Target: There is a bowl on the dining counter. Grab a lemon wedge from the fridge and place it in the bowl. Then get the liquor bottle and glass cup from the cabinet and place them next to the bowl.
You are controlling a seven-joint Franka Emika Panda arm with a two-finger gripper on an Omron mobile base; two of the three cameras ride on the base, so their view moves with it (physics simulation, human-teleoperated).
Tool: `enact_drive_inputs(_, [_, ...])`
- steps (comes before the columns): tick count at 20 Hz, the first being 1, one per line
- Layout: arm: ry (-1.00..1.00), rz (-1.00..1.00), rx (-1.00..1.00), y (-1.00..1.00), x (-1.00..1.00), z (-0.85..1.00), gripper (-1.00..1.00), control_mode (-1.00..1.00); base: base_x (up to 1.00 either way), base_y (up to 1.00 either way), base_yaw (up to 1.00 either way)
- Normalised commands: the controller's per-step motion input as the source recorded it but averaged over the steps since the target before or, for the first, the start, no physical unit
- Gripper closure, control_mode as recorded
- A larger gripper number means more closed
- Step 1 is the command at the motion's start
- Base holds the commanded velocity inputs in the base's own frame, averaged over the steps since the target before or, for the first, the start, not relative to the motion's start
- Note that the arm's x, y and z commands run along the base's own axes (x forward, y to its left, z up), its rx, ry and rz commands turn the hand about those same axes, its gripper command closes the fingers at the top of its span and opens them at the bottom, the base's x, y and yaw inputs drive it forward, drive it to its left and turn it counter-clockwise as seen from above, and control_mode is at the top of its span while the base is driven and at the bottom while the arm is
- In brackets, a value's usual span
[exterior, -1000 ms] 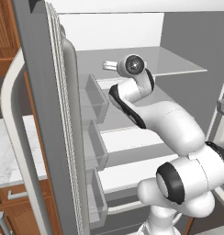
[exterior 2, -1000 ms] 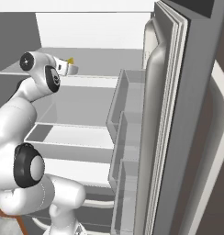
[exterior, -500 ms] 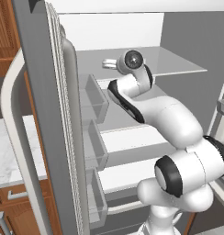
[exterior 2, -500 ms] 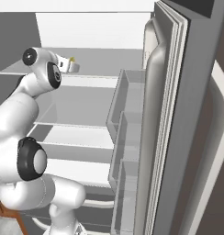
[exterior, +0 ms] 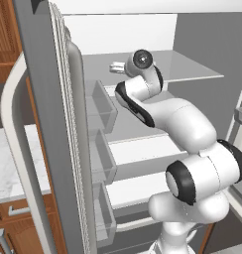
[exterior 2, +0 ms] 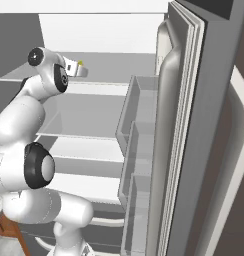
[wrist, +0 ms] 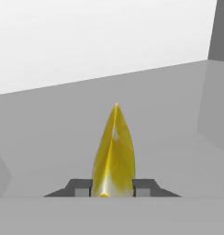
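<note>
The fridge (exterior: 43,124) stands open, with its white shelved interior ahead of me. My arm reaches onto the upper glass shelf (exterior: 192,69). In the hand view the yellow lemon wedge (wrist: 114,156) stands on the shelf, pointed end up, between my gripper's (wrist: 113,188) two dark fingertips (wrist: 81,187), which press against its two sides. The right base view shows the gripper (exterior 2: 78,69) at the shelf with a speck of the yellow lemon wedge (exterior 2: 80,63) at its tip. From the left base view the gripper (exterior: 115,67) points away toward the back wall. The bowl, liquor bottle and glass cup are out of view.
Both fridge doors hang open beside the arm, the left door (exterior: 68,149) and the right door (exterior 2: 194,125), each with clear door bins (exterior 2: 136,135). Lower shelves (exterior: 143,149) sit under my arm. A marble counter top (exterior: 9,163) over wooden drawers lies left of the fridge.
My gripper has pushed a little deeper along the upper shelf and its fingers have closed in from wide open onto the lemon wedge.
</note>
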Motion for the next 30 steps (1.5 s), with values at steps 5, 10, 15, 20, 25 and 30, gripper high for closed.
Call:
enact_drive_inputs(5, [0.00, 0.00, 0.00, 0.00, 0.00, 0.00, 1.00, -1.00, 0.00, 0.00, 0.00])
enact_drive_inputs(10, [-0.11, 0.00, -0.01, 0.00, -0.04, 0.22, 1.00, -1.00, 0.00, 0.00, 0.00])
enact_drive_inputs(15, [-0.19, 0.00, -0.02, 0.06, -0.14, 0.36, 1.00, -1.00, 0.00, 0.00, 0.00])
enact_drive_inputs(20, [-0.08, 0.00, -0.05, 0.23, -0.16, 0.07, 1.00, -1.00, 0.00, 0.00, 0.00])
enact_drive_inputs(25, [-0.01, 0.00, -0.01, 0.16, -0.23, 0.00, 1.00, -1.00, 0.00, 0.00, 0.00])
enact_drive_inputs(30, [-0.01, 0.00, -0.01, 0.08, -0.35, -0.01, 1.00, -1.00, 0.00, 0.00, 0.00])
